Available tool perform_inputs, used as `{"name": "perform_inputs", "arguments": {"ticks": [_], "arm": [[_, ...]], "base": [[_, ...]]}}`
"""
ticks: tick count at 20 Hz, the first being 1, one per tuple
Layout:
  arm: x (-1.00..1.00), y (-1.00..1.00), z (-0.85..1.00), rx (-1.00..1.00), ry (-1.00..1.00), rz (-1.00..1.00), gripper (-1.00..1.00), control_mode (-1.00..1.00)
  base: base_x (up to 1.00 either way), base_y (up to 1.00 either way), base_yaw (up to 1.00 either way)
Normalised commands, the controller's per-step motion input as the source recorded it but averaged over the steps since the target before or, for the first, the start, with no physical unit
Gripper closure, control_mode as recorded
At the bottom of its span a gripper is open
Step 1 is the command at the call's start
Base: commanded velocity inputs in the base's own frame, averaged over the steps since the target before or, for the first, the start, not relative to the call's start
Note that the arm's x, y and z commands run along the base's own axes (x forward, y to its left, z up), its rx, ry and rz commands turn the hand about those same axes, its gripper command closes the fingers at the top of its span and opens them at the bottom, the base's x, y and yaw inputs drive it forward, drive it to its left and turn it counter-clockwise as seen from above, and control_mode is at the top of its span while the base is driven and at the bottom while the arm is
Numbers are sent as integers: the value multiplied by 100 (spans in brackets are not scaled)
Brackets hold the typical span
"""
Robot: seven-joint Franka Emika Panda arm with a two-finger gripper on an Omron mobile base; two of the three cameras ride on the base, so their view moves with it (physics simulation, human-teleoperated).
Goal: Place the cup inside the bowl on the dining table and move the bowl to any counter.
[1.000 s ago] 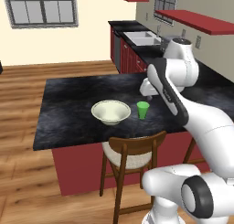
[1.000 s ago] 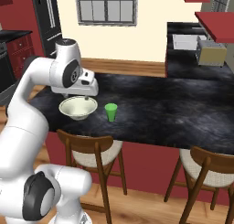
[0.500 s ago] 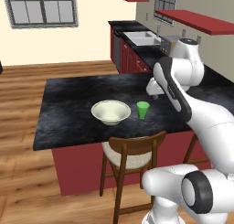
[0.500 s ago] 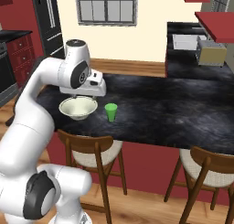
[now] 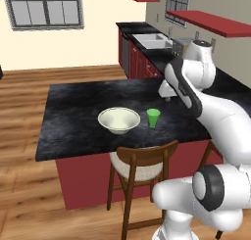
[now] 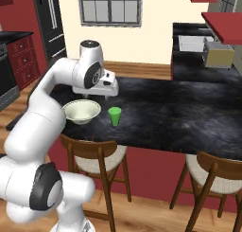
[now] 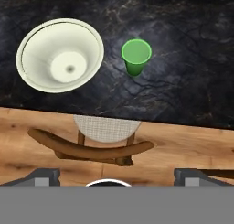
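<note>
Cup and bowl apart on the dark worktop

Cup (image 5: pixel 153 117) stands upright at mid-frame in the left base view, just right of the bowl (image 5: pixel 119 120), not touching it. Both sit near the dining table (image 5: pixel 73 111) front edge, above a wooden chair (image 5: pixel 142 165). The gripper (image 6: pixel 109 89) hangs short of them, jaws spread wide and empty.

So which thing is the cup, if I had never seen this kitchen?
Find the dining table, the big black marbled island with red sides. Near its chair-side edge stands a wide cream bowl; the cup stands just beside it, apart, small, bright green and handleless.
</note>
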Motion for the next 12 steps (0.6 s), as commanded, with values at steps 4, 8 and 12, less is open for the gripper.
{"name": "perform_inputs", "arguments": {"ticks": [4, 8, 12], "arm": [[44, -9, 0, 0, 0, 0, -100, -100], [43, -1, 0, 0, 0, 0, -100, -100], [48, 0, 0, 0, 0, 0, -100, -100]], "base": [[0, 0, 0], [0, 0, 0], [0, 0, 0]]}}
